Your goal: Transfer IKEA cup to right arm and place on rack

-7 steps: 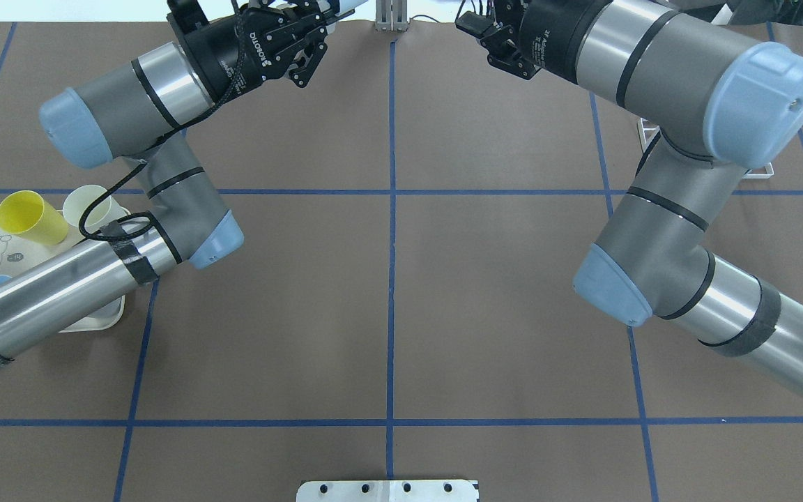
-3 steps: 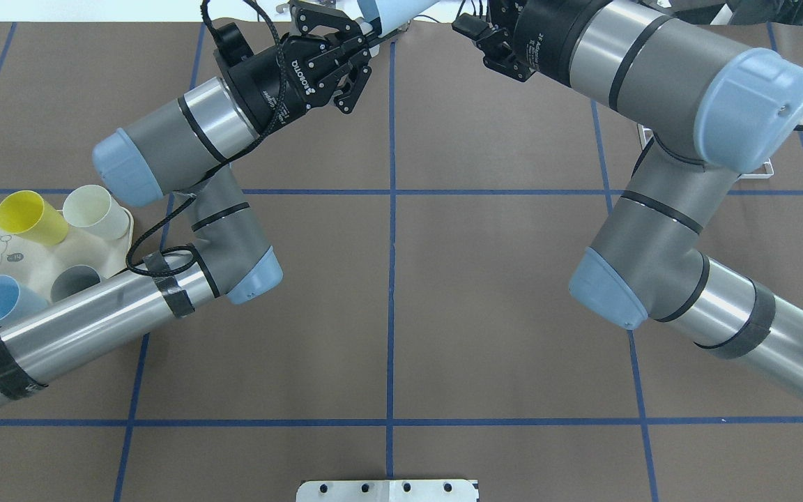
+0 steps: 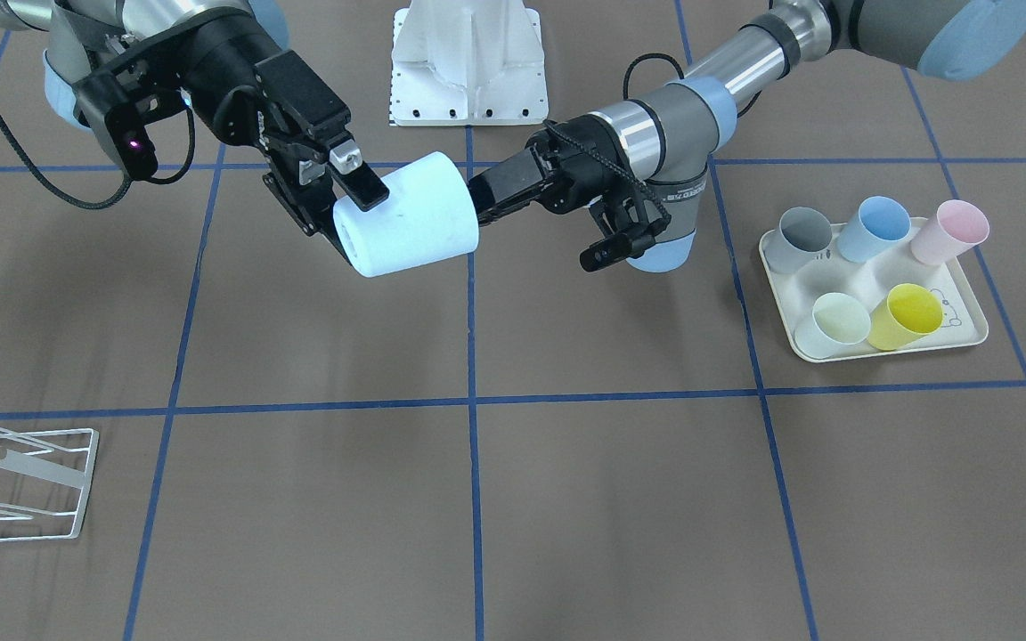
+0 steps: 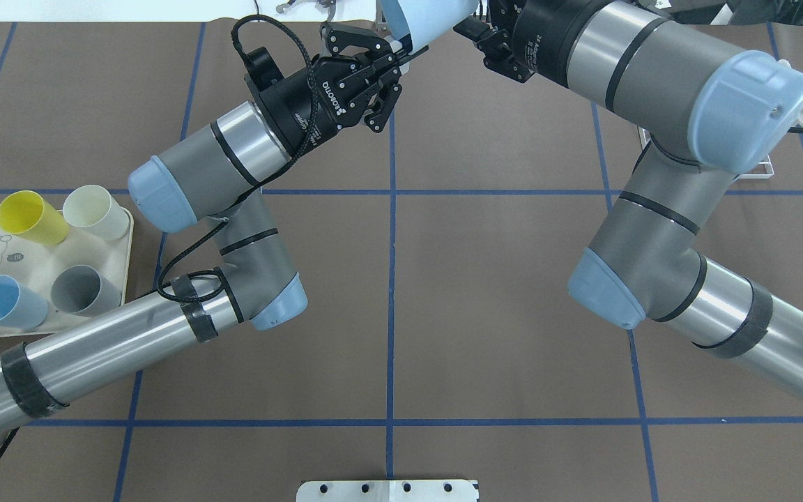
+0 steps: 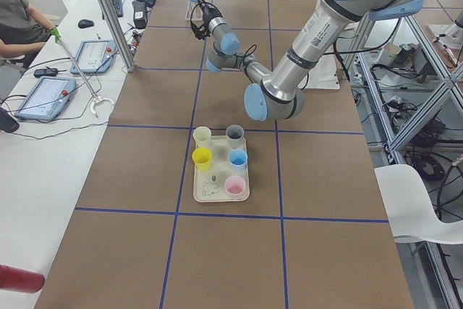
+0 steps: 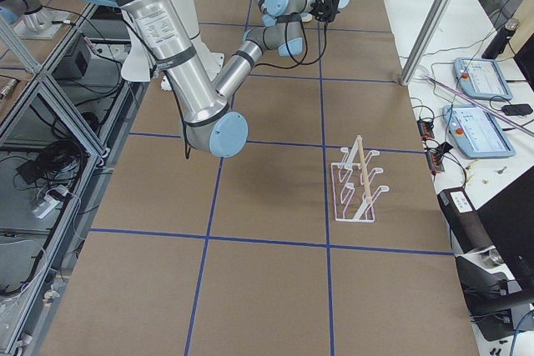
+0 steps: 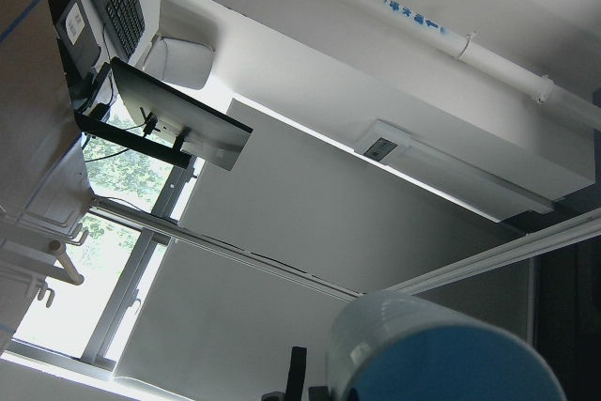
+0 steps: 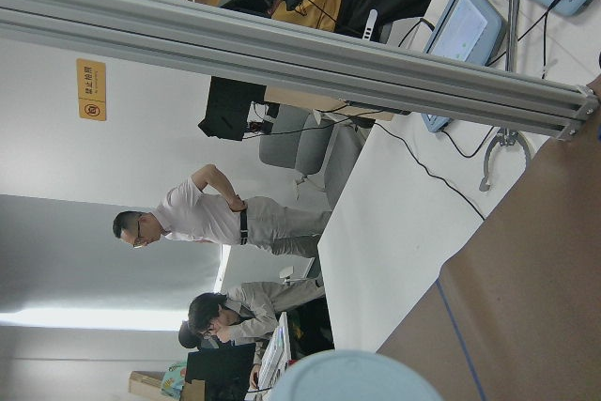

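Observation:
A pale blue IKEA cup [image 3: 415,218] hangs on its side in mid-air over the far middle of the table; it also shows at the top edge of the overhead view as the cup [image 4: 426,17]. My left gripper [image 3: 476,205] is shut on one end of it, pinching the wall. My right gripper [image 3: 354,224] is at the cup's other end, open, with one finger over the cup and one under it. The white wire rack [image 3: 23,481] stands on the table on my right side, well apart from both arms, and is also in the right view.
A cream tray [image 3: 967,334] on my left side holds several coloured cups. The white mount [image 3: 468,62] of my base sits at the table's near edge. People stand and sit beyond the table's far side.
My left arm has swung right with the cup, bringing it between the right gripper's fingers. The right arm has barely moved.

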Controlling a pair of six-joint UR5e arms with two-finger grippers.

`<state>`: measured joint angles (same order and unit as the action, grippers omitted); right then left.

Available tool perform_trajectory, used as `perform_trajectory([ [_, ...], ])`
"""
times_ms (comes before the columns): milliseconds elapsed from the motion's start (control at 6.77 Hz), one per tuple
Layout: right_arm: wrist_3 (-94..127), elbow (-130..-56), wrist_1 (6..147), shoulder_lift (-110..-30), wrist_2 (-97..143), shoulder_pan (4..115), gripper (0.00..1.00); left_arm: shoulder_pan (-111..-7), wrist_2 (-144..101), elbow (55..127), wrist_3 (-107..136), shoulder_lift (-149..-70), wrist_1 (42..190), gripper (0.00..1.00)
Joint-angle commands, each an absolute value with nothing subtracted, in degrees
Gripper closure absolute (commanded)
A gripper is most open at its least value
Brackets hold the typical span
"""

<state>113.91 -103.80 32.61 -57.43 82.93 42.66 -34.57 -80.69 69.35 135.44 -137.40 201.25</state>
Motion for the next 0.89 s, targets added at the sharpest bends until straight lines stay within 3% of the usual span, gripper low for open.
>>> perform_trajectory([
  [0,113.9,-103.5,32.6,-57.4,82.6,42.6,0.01,-33.6,-79.5,69.3,135.4,-138.2,201.2,1.0],
  [443,113.9,-103.5,32.6,-57.2,82.6,42.6,0.01,-33.5,-79.5,69.3,135.4,-138.5,200.9,1.0],
  [591,113.9,-103.5,32.6,-57.1,82.6,42.7,0.08,-33.5,-79.5,69.3,135.4,-138.5,200.8,1.0],
  [738,114.0,-103.5,32.6,-57.1,82.6,42.6,0.54,-33.5,-79.5,69.3,135.6,-138.5,200.9,1.0],
])
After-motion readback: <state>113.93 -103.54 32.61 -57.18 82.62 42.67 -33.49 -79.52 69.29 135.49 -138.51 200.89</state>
